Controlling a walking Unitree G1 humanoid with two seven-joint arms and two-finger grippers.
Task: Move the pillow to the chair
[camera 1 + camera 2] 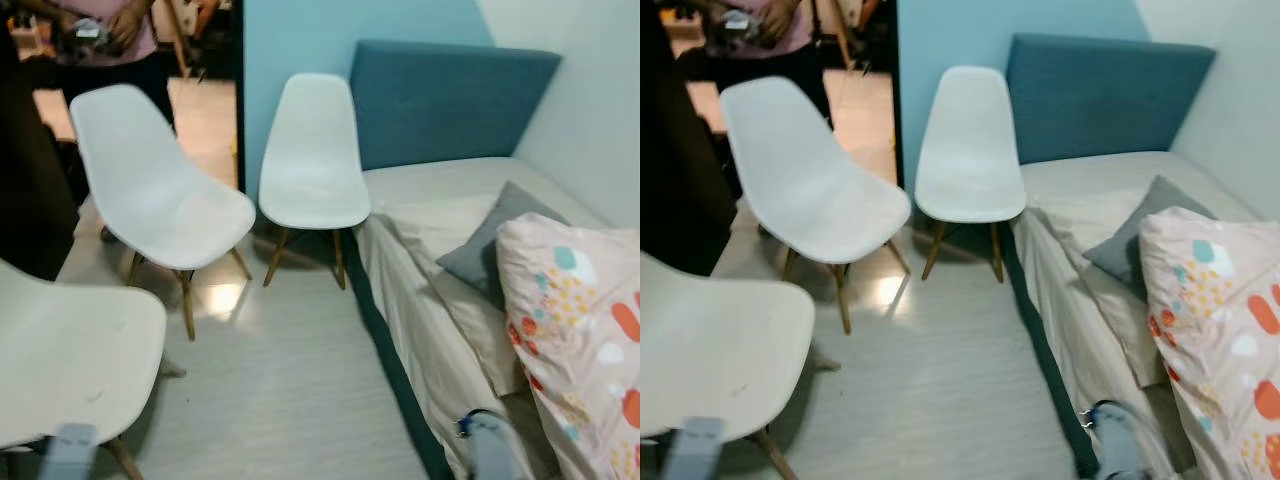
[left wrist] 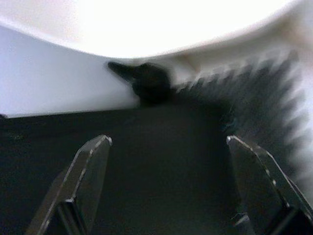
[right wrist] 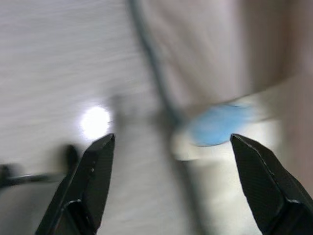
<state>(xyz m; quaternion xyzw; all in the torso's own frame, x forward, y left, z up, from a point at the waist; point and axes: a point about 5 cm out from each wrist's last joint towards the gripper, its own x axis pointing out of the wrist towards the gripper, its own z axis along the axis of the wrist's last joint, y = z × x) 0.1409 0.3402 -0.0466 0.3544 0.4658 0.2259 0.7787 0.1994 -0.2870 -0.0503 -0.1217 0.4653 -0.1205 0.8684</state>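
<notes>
The task looks unstarted: the patterned pillow (image 1: 575,340) lies on the bed (image 1: 440,200) at the frame's right, three white chairs (image 1: 312,150) stand bare at left and centre, and both claws, left (image 2: 168,183) and right (image 3: 171,183), hang low, spread and gripping nothing.

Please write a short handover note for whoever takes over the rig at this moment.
Left claw: open, holding nothing, low beside the nearest white chair.
Right claw: open, holding nothing, low over the floor by the bed.
Pillows: the patterned pillow and the grey pillow both lie on the bed, untouched.
Chairs: two more white chairs stand ahead, seats bare. A person stands in the doorway beyond.
Done: nothing yet.
Left: grasp a pillow, carry it to a chair, set it down.
</notes>
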